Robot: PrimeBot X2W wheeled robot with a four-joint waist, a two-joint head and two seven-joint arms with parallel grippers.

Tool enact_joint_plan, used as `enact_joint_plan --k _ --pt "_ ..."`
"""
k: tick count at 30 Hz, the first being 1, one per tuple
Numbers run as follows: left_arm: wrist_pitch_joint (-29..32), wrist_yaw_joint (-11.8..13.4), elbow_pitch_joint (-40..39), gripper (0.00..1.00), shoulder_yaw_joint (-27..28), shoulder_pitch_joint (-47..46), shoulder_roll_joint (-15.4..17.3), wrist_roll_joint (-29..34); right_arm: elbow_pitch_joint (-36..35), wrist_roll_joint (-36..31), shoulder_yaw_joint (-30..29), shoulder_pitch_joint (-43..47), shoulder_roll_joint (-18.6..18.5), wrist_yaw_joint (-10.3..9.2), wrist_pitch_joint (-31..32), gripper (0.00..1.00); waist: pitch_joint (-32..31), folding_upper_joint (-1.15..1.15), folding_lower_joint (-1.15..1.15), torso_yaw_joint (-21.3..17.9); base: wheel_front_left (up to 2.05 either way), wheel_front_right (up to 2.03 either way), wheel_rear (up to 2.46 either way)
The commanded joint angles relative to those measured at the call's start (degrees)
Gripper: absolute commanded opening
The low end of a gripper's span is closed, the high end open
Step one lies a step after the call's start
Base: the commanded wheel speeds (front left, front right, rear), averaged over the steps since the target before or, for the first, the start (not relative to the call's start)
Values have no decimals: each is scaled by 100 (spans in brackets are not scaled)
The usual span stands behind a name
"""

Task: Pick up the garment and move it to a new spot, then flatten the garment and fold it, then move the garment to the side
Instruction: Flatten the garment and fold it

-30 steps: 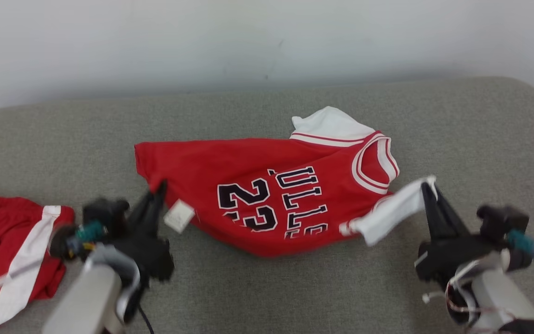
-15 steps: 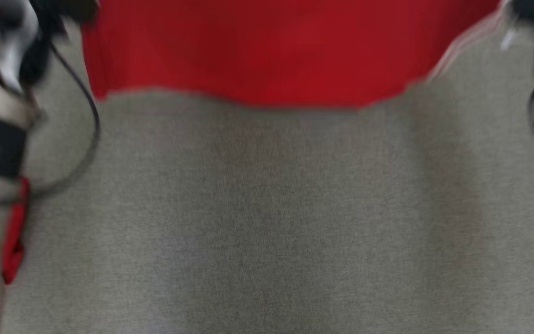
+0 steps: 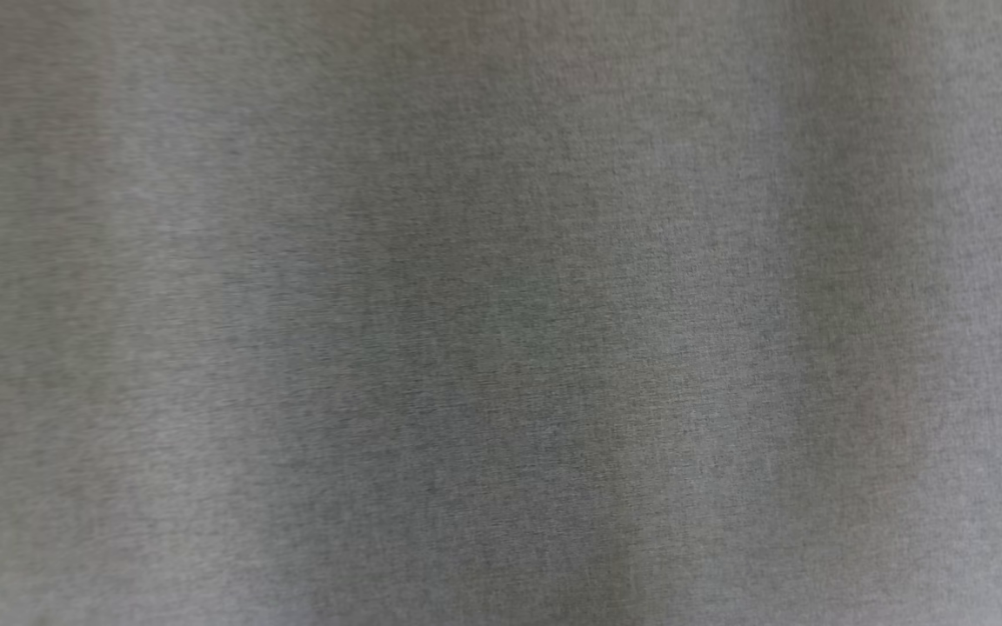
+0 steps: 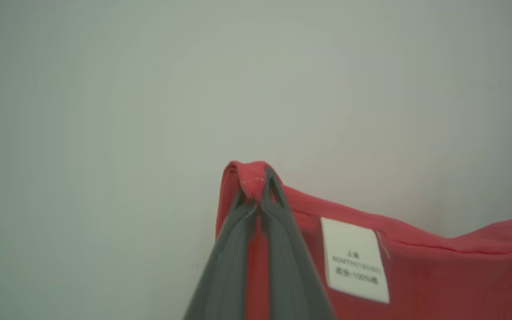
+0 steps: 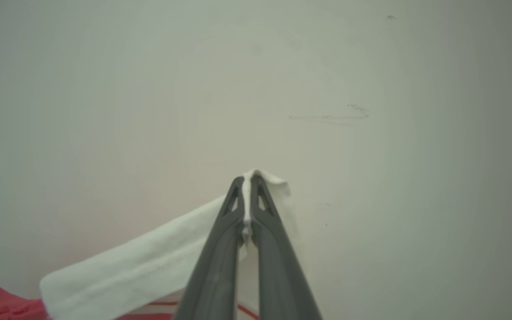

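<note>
- Since a second ago my head camera has swung hard downward: back then it looked at the shirt lying on the grey padded surface [image 3: 501, 313] with both grippers at its edges, and now it lands on that surface alone, smeared by motion.
- Left gripper [image 4: 256, 181]: fingers pinched tight on a red corner of the red shirt [image 4: 438, 275], just beside its white label [image 4: 356, 266].
- Right gripper [image 5: 249, 180]: clamped fully closed on the shirt's white strap [image 5: 140, 262], which trails down to the red cloth.
- Both wrist views look at the pale wall [image 4: 149, 89], so I judge the shirt is lifted and hanging between the two arms; with the head view this blurred, I can't say whether its lower edge clears the surface.
- Progress: the pick-up looks done and the carry is in hand. Setting down at a new spot, flattening, folding and moving aside are all left.
- Containers: I have none to report on.
</note>
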Motion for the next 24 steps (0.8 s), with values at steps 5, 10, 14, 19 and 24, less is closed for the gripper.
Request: enact_joint_plan --k 5,10,14,19,24 --pt "-133 8 542 0 -171 -735 -121 91 650 -317 99 -886 -47 -12 -108 0 256 -2 -2 -142 0 0 0" --pt "-217 7 984 0 -279 -1082 -184 65 1214 -502 125 -1437 -12 -12 -271 0 368 -2 -2 -164 0 0 0" --pt "-293 5 1087 0 -413 -1211 -279 -11 1439 -541 194 -1623 23 -12 -404 0 432 -2 -2 -165 0 0 0" --pt "-364 5 1250 0 -633 -1244 -224 -118 1729 -508 389 -1647 24 -12 -598 0 516 -2 -2 -160 0 0 0" --pt "-491 5 1378 0 -811 -1260 -172 -313 1977 -407 563 -1710 -30 -12 -735 0 591 -2 -2 -154 0 0 0"
